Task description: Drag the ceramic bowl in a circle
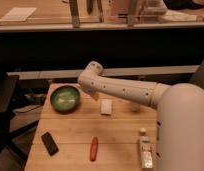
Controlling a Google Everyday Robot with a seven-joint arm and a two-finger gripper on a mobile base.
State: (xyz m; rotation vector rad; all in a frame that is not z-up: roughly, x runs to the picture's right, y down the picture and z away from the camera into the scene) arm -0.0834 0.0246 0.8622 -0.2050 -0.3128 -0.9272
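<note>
Ceramic bowl (pixel 65 98): green-glazed, resting on the wooden counter (pixel 75 135).
Claw (pixel 94 92): largely hidden under the arm's end joint, just right of the bowl's rim, released and grasping nothing. The bowl lies to its left as viewed, seemingly untouched, so the coming reach likely runs leftward.

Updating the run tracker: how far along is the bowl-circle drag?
Done: nothing visible yet. The ceramic bowl sits untouched near the back left corner of the table. In hand: the approach. The gripper, open, hangs just right of the bowl's rim, apart from it. Left: make contact with the bowl, then drag it round the full circle.
</note>
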